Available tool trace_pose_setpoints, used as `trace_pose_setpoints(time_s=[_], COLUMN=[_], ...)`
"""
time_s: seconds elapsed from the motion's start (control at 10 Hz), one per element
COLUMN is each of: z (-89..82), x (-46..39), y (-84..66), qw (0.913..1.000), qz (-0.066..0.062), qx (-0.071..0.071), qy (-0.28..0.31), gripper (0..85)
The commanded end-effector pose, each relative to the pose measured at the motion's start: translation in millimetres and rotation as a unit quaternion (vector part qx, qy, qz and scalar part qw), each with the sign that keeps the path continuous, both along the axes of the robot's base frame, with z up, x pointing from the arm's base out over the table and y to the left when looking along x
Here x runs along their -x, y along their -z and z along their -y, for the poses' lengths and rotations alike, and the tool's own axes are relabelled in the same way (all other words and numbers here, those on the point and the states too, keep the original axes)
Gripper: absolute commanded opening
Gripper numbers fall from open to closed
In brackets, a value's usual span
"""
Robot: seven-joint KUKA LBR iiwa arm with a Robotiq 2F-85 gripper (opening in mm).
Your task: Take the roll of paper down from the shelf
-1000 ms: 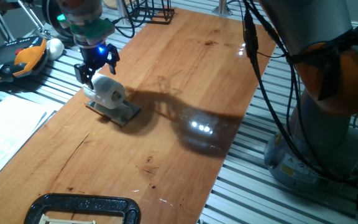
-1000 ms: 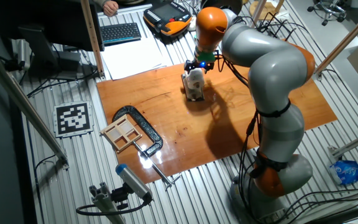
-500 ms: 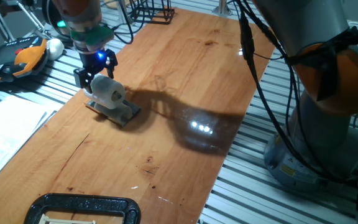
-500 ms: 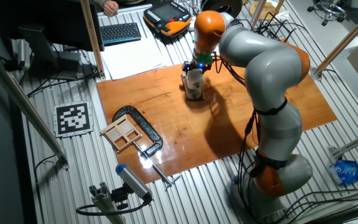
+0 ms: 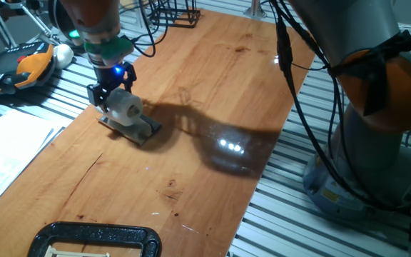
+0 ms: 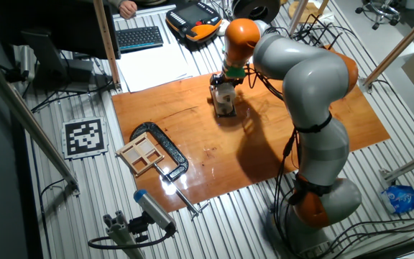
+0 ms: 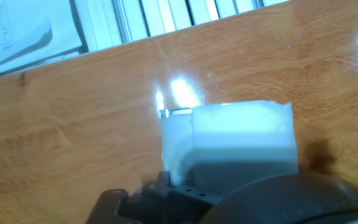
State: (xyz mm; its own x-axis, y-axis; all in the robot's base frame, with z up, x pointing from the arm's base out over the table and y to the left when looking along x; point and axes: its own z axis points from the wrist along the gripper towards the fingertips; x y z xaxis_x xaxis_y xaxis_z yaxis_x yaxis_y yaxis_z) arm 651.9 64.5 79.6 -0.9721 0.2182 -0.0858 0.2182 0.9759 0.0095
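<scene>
The white roll of paper (image 5: pixel 125 106) lies on its side on the small grey shelf (image 5: pixel 143 130) at the left of the wooden table. It also shows in the other fixed view (image 6: pixel 226 98) and fills the middle of the hand view (image 7: pixel 241 140). My gripper (image 5: pixel 111 94) has come down over the back end of the roll, its fingers standing apart on either side of it. In the other fixed view the gripper (image 6: pixel 226 81) sits just above the roll and shelf (image 6: pixel 226 113). A dark finger shows at the bottom of the hand view.
A big black clamp (image 5: pixel 95 239) with a wooden tray lies at the table's front left. An orange pendant (image 5: pixel 31 64), a small white ball (image 5: pixel 63 51) and papers (image 5: pixel 6 150) lie off the table's left edge. A wire rack (image 5: pixel 170 11) stands at the back.
My gripper has moved down and slightly back, from just above the roll to straddling its back end. The roll and shelf have not moved.
</scene>
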Motion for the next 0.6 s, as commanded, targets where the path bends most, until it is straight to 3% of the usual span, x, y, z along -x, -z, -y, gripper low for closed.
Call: trace_pose_setpoints(time_s=[0.0, 0.1, 0.3, 0.5], z=[-0.4, -1.3, -1.7, -2.5], x=[1.2, 2.6, 3.4, 6.5], y=[-0.7, 0.0, -0.1, -6.4], qw=[0.9999, 0.9998, 0.9995, 0.9995], qz=[-0.003, -0.007, -0.020, -0.029], qx=[0.012, 0.019, 0.012, 0.000], qy=[-0.003, -0.009, -0.020, -0.013], gripper=[68.0, 51.0, 17.0, 17.0])
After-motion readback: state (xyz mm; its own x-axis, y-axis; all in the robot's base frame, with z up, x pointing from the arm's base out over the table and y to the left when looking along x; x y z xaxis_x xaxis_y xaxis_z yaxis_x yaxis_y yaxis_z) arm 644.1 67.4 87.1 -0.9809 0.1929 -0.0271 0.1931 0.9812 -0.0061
